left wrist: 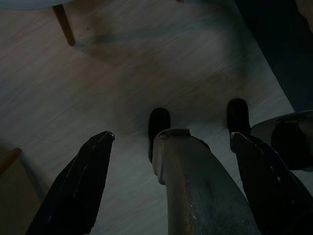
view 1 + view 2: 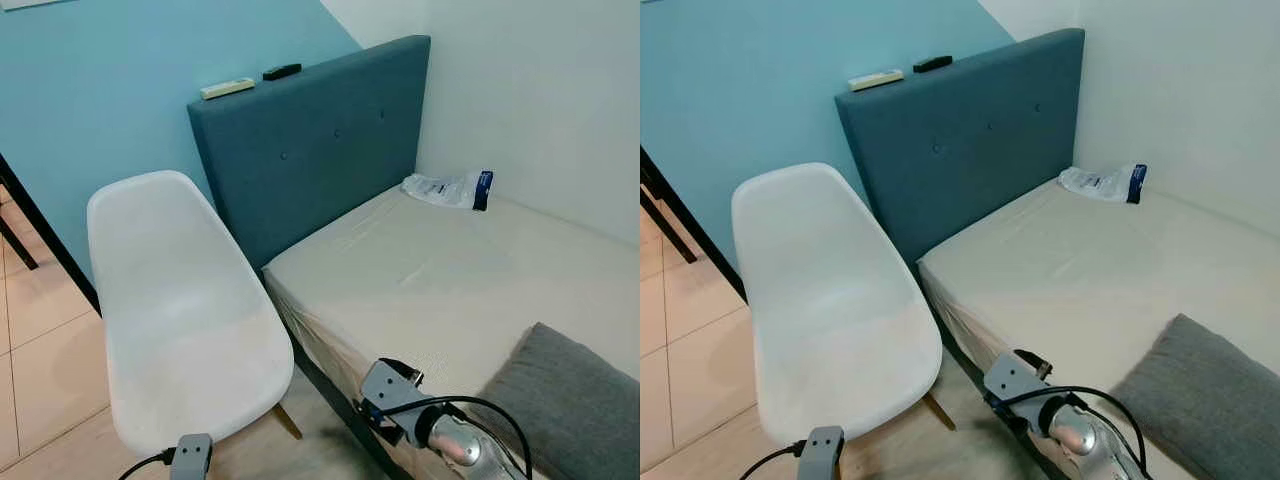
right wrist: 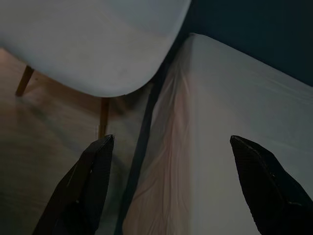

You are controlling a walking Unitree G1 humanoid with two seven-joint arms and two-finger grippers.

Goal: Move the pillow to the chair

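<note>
I stand at the corner of the bed [image 2: 440,280], with the white chair [image 2: 180,320] at about nine o'clock from the mattress and the grey pillow [image 2: 570,400] at about four o'clock of my head view, on the near part of the bed and partly cut by the picture edge. The pillow is well apart from the chair, so the task is not yet begun, as I judge.

My right pincer [image 3: 171,186] hangs low over the line where the mattress edge meets the chair seat. Its two black fingers stand wide apart and hold nothing. I think it is kept wide because the pillow is soft and thick and needs a broad bite.

My left pincer [image 1: 171,186] points down to the floor [image 1: 98,73] near one wooden chair leg [image 1: 63,24]. Its fingers are also wide and hold nothing.

The chair seat faces me and is bare, so it can receive the pillow directly. On top of the blue headboard [image 2: 310,150], at about twelve o'clock, lie two remote controls [image 2: 250,82], and a plastic packet [image 2: 450,188] rests on the far corner of the mattress at about two o'clock. Both are far from my way.
</note>
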